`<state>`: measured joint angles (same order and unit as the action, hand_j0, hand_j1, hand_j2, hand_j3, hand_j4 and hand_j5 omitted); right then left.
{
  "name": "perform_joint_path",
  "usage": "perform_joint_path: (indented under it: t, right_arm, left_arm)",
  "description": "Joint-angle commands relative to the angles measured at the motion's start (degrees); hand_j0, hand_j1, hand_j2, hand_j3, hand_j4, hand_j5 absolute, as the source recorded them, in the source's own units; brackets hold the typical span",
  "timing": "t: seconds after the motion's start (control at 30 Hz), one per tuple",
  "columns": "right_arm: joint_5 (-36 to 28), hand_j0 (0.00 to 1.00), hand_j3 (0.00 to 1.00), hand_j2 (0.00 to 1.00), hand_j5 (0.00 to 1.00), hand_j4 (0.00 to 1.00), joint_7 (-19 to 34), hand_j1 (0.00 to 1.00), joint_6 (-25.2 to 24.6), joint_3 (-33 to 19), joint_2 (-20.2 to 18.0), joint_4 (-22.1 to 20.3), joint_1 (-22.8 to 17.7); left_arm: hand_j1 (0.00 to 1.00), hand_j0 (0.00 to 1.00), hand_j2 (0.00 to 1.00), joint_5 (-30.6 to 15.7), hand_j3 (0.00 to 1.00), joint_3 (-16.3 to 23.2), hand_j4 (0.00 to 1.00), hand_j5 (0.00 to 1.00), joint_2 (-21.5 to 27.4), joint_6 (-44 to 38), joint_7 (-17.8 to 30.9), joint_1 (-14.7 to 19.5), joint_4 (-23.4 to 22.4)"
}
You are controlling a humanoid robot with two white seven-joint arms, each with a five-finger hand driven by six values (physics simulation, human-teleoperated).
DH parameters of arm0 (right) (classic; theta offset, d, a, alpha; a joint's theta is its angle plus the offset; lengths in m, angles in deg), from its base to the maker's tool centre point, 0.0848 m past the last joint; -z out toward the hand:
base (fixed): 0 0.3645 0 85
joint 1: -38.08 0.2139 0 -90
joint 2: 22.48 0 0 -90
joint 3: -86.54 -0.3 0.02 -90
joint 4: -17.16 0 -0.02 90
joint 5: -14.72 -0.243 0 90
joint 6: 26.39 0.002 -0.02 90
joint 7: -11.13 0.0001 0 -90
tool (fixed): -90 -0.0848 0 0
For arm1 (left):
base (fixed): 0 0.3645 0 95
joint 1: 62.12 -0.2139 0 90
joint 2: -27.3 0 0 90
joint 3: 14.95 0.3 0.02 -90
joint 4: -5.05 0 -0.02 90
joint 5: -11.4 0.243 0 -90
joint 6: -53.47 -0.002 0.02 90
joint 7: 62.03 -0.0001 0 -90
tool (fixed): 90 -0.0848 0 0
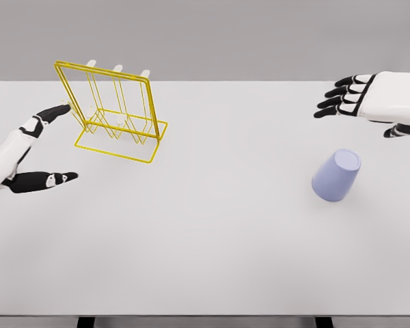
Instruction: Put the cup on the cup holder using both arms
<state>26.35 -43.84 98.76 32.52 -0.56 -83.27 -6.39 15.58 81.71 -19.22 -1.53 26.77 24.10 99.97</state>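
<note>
Head view over a white counter (205,260).

Cup (336,175): pale lavender, on the right half of the counter, about mid-depth. Tilted, its closed base turned up and toward the far right; the wider end is lower and nearer. Whether it lies fully on its side or only leans, cannot tell. Nothing touches it.

Right hand (352,97): comes in from the right edge, well toward the far side. White back of hand, black fingers (335,92) stretched out pointing left, slightly spread; thumb (396,131) hangs lower at the right edge. Hand is spread wide and grips nothing. The cup sits nearer than this hand and a little to its left, clearly apart from it, with bare counter showing between thumb and cup.

Cup holder (116,113): yellow wire rack, far left part of the counter. Upright rectangular frame leaning slightly, flat rectangular wire base on the counter, pale pegs rising behind the top bar. Well apart from the cup, across most of the counter's width.

Left hand (44,147): enters from the lower left. Fingers extended, one black fingertip (58,109) reaching right beside the holder's left upright; contact cannot be told. Thumb (51,180) points right, nearer and lower. Spread apart, holding nothing. The cup lies far to its right.
</note>
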Motion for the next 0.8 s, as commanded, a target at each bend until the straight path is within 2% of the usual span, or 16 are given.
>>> perform_joint_path:
  t: [0.0, 0.13, 0.17, 0.2, 0.23, 0.27, 0.33, 0.57, 0.67, 0.73, 0.77]
  right_arm:
    - [-0.11, 1.00, 1.00, 1.00, 1.00, 1.00, -0.02, 1.00, -0.15, 0.06, -0.03, -0.04, 0.00]
    - [-0.20, 1.00, 1.00, 1.00, 1.00, 1.00, -0.02, 1.00, -0.15, -0.73, -0.73, -0.04, 0.26]
    - [-0.20, 1.00, 1.00, 1.00, 1.00, 1.00, -0.02, 1.00, -0.15, -1.52, -1.96, 0.40, 0.96]
    - [-0.90, 1.00, 1.00, 1.00, 1.00, 1.00, -0.02, 1.00, -0.15, -0.91, -6.09, 0.05, 1.14]
    - [-1.17, 1.00, 1.00, 1.00, 1.00, 1.00, -0.02, 1.00, -0.15, 0.40, -6.45, -0.04, 0.97]
    - [-0.73, 1.00, 1.00, 1.00, 1.00, 1.00, -0.02, 1.00, -0.15, 5.58, -6.45, -0.04, 1.41]
    - [-0.03, 1.00, 1.00, 1.00, 1.00, 1.00, -0.02, 1.00, -0.15, 6.03, -7.33, 0.05, 1.84]
    - [-0.64, 1.00, 1.00, 1.00, 1.00, 1.00, -0.02, 1.00, -0.15, 8.05, -6.27, 0.58, 3.08]
    - [-0.11, 0.99, 0.99, 0.99, 0.99, 0.99, -0.02, 0.99, -0.15, 9.98, -0.39, 5.06, 4.04]
    - [0.59, 0.99, 0.99, 0.99, 0.99, 0.99, -0.02, 0.99, -0.15, 13.68, 0.67, 5.41, 4.75]
    - [1.03, 0.99, 0.99, 0.99, 0.99, 0.99, -0.02, 0.99, -0.15, 13.94, 0.76, 6.20, 4.83]
  left_arm:
    - [1.00, 1.00, 1.00, -0.31, 1.00, -0.07, 1.00, 1.00, 0.38, 0.00, -0.03, 0.00, -0.26]
    - [1.00, 1.00, 1.00, -0.14, 1.00, 0.02, 1.00, 1.00, 0.38, 0.00, -0.03, 0.00, -0.26]
    - [1.00, 1.00, 1.00, -0.14, 1.00, 0.02, 1.00, 1.00, 0.38, 0.00, -0.03, 0.00, -0.26]
    - [1.00, 1.00, 1.00, -0.05, 1.00, 0.02, 1.00, 1.00, 0.38, 0.00, -0.03, 0.00, -0.26]
    - [1.00, 1.00, 1.00, -0.05, 1.00, -0.07, 1.00, 1.00, 0.38, 0.00, -0.03, 0.00, -0.26]
    - [1.00, 1.00, 1.00, -0.05, 1.00, -0.07, 1.00, 1.00, 0.38, 0.00, -0.03, 0.00, -0.26]
    - [1.00, 1.00, 1.00, -0.05, 1.00, -0.07, 1.00, 1.00, 0.38, 0.00, -0.03, 0.00, -0.26]
    - [1.00, 1.00, 1.00, -0.05, 1.00, 0.02, 1.00, 1.00, 0.38, 0.00, -0.03, 0.00, -0.26]
    - [1.00, 1.00, 1.00, -0.05, 1.00, 0.02, 1.00, 1.00, 0.38, 0.00, -0.03, -0.09, -0.26]
    - [1.00, 1.00, 1.00, -0.05, 1.00, 0.02, 1.00, 1.00, 0.38, 0.00, -0.03, -0.09, -0.26]
    - [1.00, 1.00, 1.00, -0.14, 1.00, 0.02, 1.00, 1.00, 0.38, 0.00, -0.03, -0.09, -0.26]
